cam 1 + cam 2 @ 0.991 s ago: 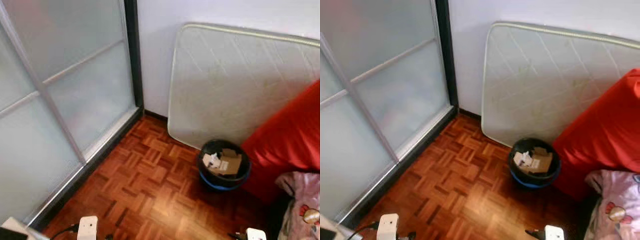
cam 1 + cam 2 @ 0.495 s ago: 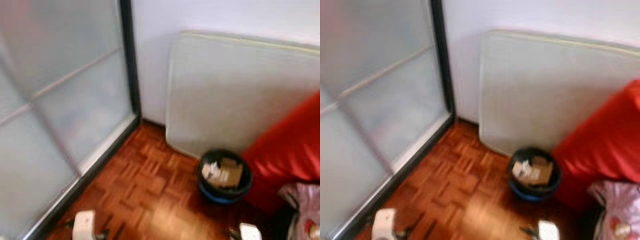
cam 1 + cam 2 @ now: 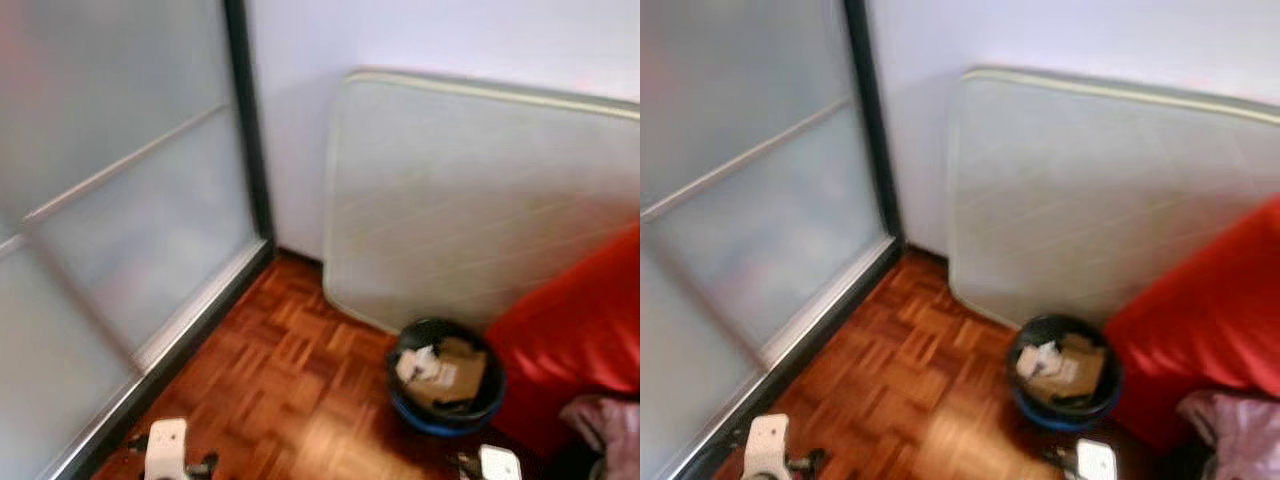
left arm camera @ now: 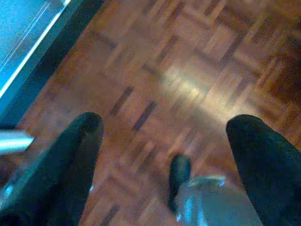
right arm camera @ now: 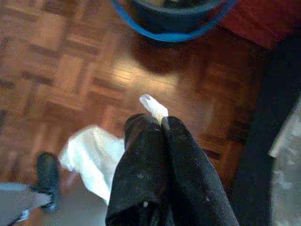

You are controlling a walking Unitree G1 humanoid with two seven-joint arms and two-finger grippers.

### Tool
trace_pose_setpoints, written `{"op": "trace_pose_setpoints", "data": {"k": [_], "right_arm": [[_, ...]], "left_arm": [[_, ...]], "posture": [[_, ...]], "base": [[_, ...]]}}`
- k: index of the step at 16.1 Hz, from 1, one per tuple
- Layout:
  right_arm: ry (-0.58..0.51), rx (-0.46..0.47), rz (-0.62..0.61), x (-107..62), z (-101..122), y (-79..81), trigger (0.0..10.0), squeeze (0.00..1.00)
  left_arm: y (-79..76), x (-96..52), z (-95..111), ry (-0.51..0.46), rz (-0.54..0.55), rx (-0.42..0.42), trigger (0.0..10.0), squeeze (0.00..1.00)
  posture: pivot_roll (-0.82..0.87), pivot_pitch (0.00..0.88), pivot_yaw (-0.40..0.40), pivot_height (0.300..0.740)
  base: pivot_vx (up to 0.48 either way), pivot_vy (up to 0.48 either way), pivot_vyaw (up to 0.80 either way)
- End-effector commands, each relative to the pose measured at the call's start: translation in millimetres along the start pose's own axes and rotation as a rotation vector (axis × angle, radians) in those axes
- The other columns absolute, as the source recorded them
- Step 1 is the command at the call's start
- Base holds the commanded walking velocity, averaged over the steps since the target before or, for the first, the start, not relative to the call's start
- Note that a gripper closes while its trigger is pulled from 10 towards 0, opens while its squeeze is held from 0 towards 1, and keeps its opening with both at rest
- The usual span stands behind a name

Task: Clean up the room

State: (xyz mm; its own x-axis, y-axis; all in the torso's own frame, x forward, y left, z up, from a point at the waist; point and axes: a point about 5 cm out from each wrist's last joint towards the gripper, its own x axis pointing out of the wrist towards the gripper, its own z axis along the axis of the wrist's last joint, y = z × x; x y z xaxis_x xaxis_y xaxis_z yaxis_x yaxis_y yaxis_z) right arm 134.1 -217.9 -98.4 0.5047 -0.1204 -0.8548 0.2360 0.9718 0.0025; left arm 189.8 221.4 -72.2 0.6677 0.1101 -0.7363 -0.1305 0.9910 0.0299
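A black trash bin [image 3: 445,378] with a blue band stands on the parquet floor between the leaning mattress and the red furniture. Cardboard and crumpled paper [image 3: 440,366] lie inside it. In the right wrist view my right gripper [image 5: 160,120] is shut on a piece of white paper [image 5: 151,104], which hangs on beneath the fingers [image 5: 94,157]. It is held low over the floor, a short way from the bin [image 5: 174,16]. My left gripper [image 4: 167,125] is open over bare parquet with nothing between its fingers.
A white mattress [image 3: 480,200] leans against the back wall. Red furniture [image 3: 575,345] with a pink cloth [image 3: 612,425] on it is on the right. A frosted sliding door [image 3: 120,210] with a dark frame runs along the left. Open parquet [image 3: 280,380] lies between them.
The whole picture has shifted and blurred, so the camera has moved; the bin now sits lower in the frame. Nothing in the room has visibly moved.
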Motion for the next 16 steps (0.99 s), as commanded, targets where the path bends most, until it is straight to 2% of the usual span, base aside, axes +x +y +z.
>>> {"op": "trace_pose_setpoints", "data": {"k": [1, 13, 16], "right_arm": [[-0.023, 0.014, 0.004, 1.7, 7.7, 4.1, 10.0, 0.0], [-0.022, 0.031, 0.01, 2.1, 8.2, 6.2, 10.0, 0.0], [-0.011, 0.025, 0.021, 2.4, 7.3, 8.5, 10.0, 0.0]], "left_arm": [[5.6, -1.8, -5.0, 0.016, 0.014, -0.001, 10.0, 0.0], [4.7, -1.5, -3.6, 0.006, 0.017, -0.013, 10.0, 0.0], [3.8, -1.4, -3.0, 0.0, 0.015, -0.012, 10.0, 0.0]], "posture": [[0.16, 0.037, -0.017, 0.74], [0.17, 0.041, -0.02, 0.74], [0.17, 0.042, -0.021, 0.74]], "base": [[0.349, 0.0, 0.0], [0.348, 0.0, 0.0], [0.349, 0.0, -0.65]]}}
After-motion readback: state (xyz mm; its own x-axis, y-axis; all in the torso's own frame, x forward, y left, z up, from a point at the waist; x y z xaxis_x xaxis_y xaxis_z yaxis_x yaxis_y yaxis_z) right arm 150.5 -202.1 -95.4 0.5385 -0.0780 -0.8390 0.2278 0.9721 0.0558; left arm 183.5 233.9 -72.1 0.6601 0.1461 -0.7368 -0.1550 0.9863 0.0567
